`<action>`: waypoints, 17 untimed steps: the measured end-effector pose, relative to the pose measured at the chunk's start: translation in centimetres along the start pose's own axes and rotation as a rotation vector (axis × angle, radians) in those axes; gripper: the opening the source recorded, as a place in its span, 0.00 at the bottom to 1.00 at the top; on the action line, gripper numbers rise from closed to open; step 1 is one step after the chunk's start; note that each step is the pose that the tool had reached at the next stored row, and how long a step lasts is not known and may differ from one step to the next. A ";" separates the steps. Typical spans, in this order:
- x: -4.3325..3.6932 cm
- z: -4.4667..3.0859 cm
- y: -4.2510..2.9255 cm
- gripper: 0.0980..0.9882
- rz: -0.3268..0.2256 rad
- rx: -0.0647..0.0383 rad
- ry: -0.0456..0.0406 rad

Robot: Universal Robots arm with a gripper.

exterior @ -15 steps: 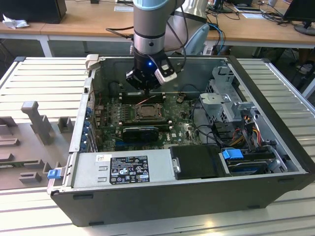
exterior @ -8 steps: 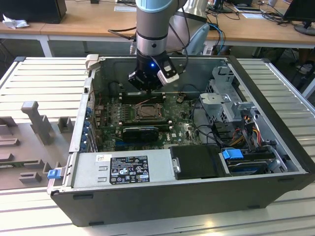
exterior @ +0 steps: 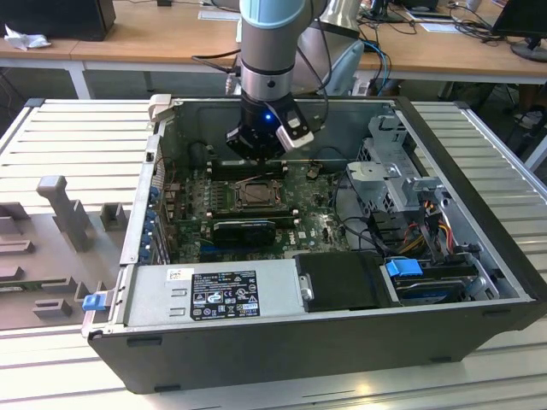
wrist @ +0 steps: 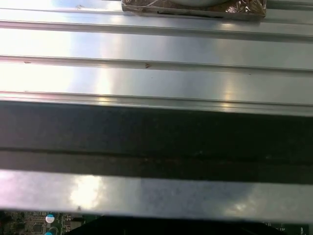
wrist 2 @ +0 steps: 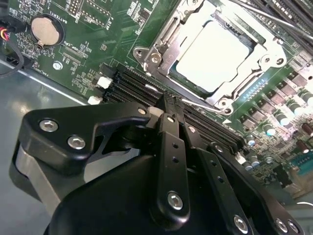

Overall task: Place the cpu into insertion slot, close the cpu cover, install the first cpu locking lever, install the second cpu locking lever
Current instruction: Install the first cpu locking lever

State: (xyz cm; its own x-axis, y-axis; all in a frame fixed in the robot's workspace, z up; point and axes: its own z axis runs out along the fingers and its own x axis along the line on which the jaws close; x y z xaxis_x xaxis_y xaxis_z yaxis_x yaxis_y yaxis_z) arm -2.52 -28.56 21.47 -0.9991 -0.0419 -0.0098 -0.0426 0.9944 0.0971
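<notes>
Cpu (wrist 2: 215,54) sits in the insertion slot (wrist 2: 254,41), framed by the cpu cover (wrist 2: 164,41) lying flat around its edges. Just beside the socket, over the memory slots (wrist 2: 132,85), the gripper (wrist 2: 169,110) hangs with fingers pressed together, holding nothing.

Looks like an electronics lab or workshop: an opened computer case (exterior: 325,282) lying on a ribbed aluminium table (exterior: 77,137), grey holding fixtures (exterior: 64,213) at the exterior view's left (moulded, block-shaped), and wooden desks (exterior: 154,38) strewn with cables (exterior: 402,21) along the far side.
</notes>
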 end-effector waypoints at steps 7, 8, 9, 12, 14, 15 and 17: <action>-0.21 0.36 -0.02 0.01 -0.013 0.001 -0.0017; -0.26 0.40 -0.02 0.01 -0.013 0.001 -0.0016; -0.37 0.47 -0.01 0.01 -0.013 0.001 -0.0015; -0.49 0.61 0.05 0.01 -0.013 0.001 -0.0017; -0.60 0.71 0.11 0.01 -0.013 0.001 -0.0017; -0.65 0.79 0.16 0.01 -0.013 0.001 -0.0017; -0.70 0.93 0.19 0.01 -0.013 0.002 -0.0016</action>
State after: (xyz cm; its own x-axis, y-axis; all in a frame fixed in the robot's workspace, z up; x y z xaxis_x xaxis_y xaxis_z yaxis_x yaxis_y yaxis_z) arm -1.82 -28.25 20.58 -0.9984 -0.0547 -0.0126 -0.0556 0.9940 0.0946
